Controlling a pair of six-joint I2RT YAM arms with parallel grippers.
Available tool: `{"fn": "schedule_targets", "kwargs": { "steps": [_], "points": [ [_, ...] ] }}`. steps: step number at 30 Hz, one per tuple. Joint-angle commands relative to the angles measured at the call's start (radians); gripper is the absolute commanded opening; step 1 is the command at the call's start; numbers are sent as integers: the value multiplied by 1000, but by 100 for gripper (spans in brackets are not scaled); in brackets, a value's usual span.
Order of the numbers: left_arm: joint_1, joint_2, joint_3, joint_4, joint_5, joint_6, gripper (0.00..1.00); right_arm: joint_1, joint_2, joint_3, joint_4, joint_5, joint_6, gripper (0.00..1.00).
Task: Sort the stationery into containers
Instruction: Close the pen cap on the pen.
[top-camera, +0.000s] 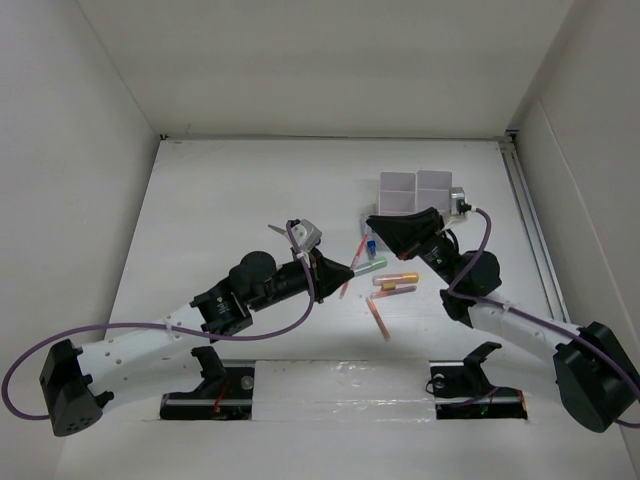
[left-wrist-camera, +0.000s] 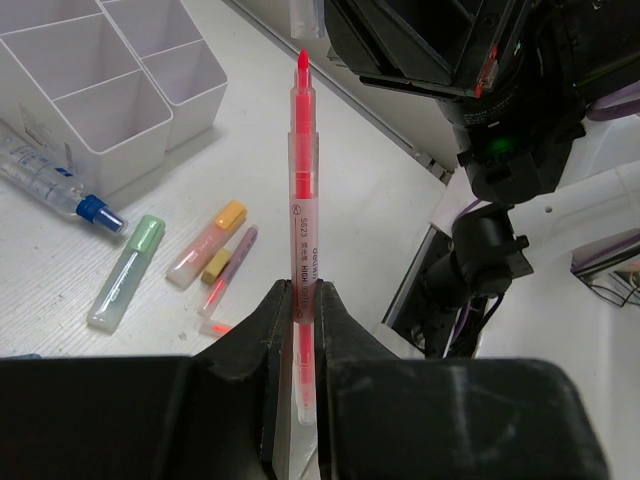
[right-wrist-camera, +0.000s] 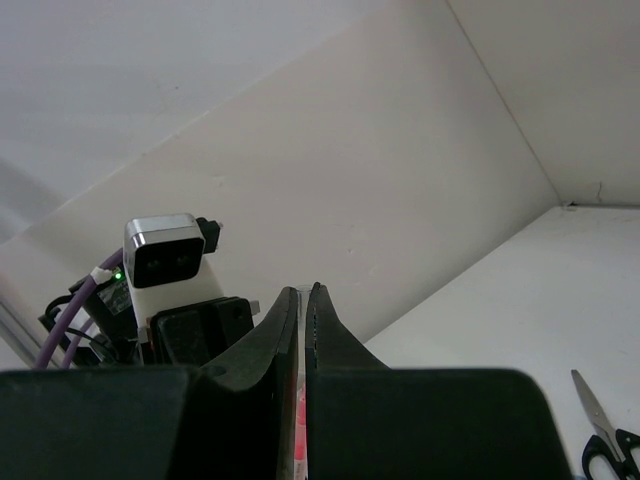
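My left gripper (top-camera: 345, 272) (left-wrist-camera: 300, 292) is shut on a red highlighter (left-wrist-camera: 303, 190) (top-camera: 346, 287), held off the table with its bare tip pointing at my right gripper. My right gripper (top-camera: 371, 221) (right-wrist-camera: 302, 292) is shut on a thin clear piece with pink inside, seemingly the highlighter's cap (left-wrist-camera: 306, 14). The white organiser (top-camera: 415, 190) (left-wrist-camera: 95, 95) stands behind the right gripper. On the table lie a blue-capped pen (left-wrist-camera: 55, 182), a small yellow block (top-camera: 370, 245), a green marker (top-camera: 368, 267) (left-wrist-camera: 125, 272), an orange marker (top-camera: 395, 279) (left-wrist-camera: 205, 243), a pink marker (top-camera: 393, 292) (left-wrist-camera: 230, 270) and a thin red pen (top-camera: 380, 320).
Black-handled scissors (right-wrist-camera: 608, 440) (top-camera: 277, 231) lie to the left of the pens, partly behind the left wrist. White walls close in the table on the left, back and right. A rail (top-camera: 525, 210) runs along the right edge.
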Motion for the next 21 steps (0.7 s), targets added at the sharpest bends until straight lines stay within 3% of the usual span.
{"fn": "schedule_targets", "kwargs": {
  "steps": [1, 21],
  "points": [
    [1, -6, 25, 49, -2, 11, 0, -8, -18, -13, 183, -6, -1, 0],
    [1, -15, 43, 49, 7, 20, 0, -8, 0, -13, 193, -15, -1, 0]
  ]
}}
